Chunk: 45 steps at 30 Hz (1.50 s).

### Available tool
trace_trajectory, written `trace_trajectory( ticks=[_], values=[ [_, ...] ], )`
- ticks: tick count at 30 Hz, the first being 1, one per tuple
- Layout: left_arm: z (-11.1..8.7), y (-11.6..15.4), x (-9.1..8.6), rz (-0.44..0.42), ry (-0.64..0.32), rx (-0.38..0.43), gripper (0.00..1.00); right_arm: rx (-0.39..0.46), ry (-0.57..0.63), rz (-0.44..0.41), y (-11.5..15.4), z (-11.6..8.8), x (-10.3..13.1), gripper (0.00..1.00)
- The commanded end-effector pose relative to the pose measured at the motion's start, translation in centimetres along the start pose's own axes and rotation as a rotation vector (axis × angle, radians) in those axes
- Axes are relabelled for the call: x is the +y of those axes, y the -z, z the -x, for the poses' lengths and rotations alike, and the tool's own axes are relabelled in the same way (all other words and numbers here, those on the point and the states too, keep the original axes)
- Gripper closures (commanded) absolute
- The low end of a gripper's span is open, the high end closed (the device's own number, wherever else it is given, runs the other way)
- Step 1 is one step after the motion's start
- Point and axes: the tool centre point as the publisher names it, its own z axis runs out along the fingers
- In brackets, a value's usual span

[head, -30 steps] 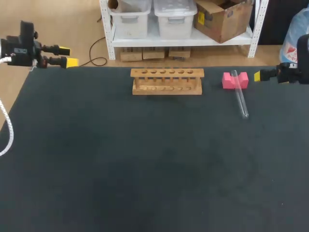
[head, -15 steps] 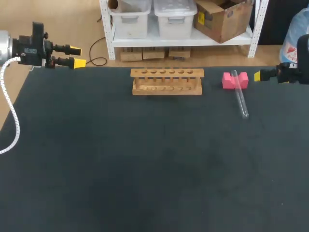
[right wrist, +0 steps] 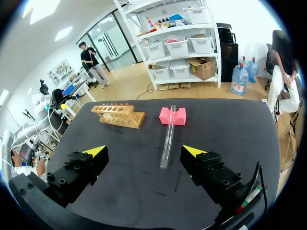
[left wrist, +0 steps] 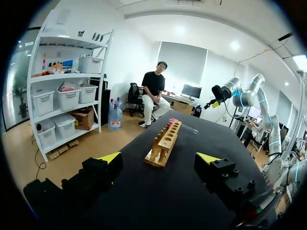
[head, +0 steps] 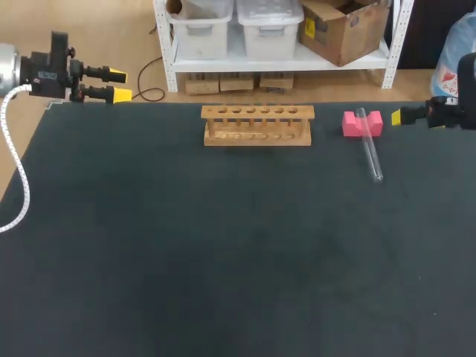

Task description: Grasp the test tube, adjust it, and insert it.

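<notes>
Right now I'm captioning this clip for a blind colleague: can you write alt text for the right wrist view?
A clear test tube lies on the black table ahead of the open right gripper, its far end resting across a pink block. A wooden rack stands farther off, beside the block and apart from it.

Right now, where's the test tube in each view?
Head view: the test tube lies right of the wooden rack, one end on the pink block.
Left wrist view: faint, far ahead of the left gripper, beyond the rack's far end, test tube.
Right wrist view: just ahead of the right gripper, test tube, far end on the block.
Shared landmark: the pink block.
</notes>
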Motion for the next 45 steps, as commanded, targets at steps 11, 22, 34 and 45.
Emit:
trace_trajectory(
  ticks=[11,22,34,45],
  values=[
    [-0.1,-0.1,0.1,0.0,-0.002,-0.002,0.0,0.007,0.071,-0.198,-0.9,0.0,-0.1,0.0],
    [-0.1,-0.1,0.1,0.0,-0.002,-0.002,0.0,-0.055,0.107,-0.4,-4.3,-0.7,-1.2,0.0],
    [-0.1,-0.1,0.1,0.0,-0.002,-0.002,0.0,-0.067,0.185,-0.463,-7.8,-0.7,-1.7,0.0],
    [-0.1,-0.1,0.1,0.0,-0.002,-0.002,0.0,-0.045,0.213,-0.416,-11.5,-1.8,-2.0,0.0]
  ],
)
